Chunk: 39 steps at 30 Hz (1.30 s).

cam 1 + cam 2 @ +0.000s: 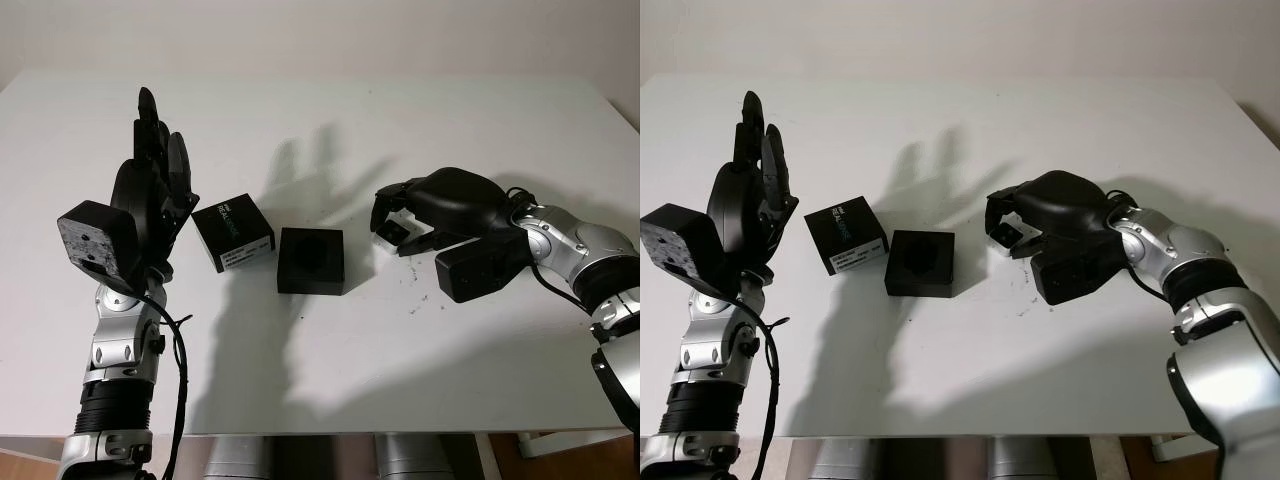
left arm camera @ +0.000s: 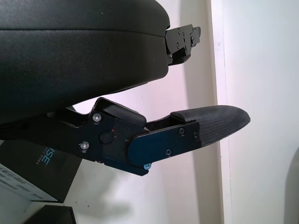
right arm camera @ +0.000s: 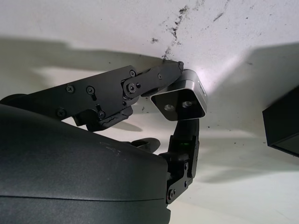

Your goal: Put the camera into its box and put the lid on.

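The right hand [image 1: 405,222] pinches the small silver camera [image 3: 183,99] just above the counter [image 1: 420,90], right of the box [image 1: 311,260], and its shallow hold could slip in carrying, while the left hand [image 1: 155,180] hangs open beside the lid [image 1: 233,231].

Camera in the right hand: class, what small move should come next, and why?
Probably lift the camera and carry it toward the open box. The right hand has its fingers closed on it at the table, beside the box. The left hand is raised, open, near the lid.
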Tool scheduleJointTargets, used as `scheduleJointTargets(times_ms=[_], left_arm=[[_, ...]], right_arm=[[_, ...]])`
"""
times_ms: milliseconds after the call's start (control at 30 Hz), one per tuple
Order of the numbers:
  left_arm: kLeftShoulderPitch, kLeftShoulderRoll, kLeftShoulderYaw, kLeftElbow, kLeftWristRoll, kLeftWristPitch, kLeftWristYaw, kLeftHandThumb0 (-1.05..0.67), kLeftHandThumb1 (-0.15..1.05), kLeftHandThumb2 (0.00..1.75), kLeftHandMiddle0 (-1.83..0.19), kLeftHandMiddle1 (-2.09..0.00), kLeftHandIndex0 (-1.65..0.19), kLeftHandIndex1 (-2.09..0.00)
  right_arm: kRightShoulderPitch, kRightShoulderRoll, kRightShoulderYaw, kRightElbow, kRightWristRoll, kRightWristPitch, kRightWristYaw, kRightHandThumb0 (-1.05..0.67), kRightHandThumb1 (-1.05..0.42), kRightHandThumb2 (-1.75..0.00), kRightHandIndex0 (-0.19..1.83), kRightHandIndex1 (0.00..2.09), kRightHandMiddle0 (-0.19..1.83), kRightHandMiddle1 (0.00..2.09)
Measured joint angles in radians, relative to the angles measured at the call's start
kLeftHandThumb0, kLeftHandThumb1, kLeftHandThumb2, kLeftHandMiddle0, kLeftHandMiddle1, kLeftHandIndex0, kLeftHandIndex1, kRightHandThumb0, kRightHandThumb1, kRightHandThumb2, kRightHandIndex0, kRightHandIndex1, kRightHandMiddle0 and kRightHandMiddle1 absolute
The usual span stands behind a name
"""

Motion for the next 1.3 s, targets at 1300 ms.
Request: scheduleJointTargets(times_ms=[1300], left_arm=[[0.004, 0.001, 0.001, -0.010, -0.005, 0.010, -0.001, -0.78, 1.05, 0.67, 0.19, 0.00, 0.19, 0.00]], right_arm=[[0.048, 0.072, -0.241, 0.019, 0.426, 0.117, 0.384, -0.44, -0.95, -0.05, 0.26, 0.05, 0.31, 1.66]])
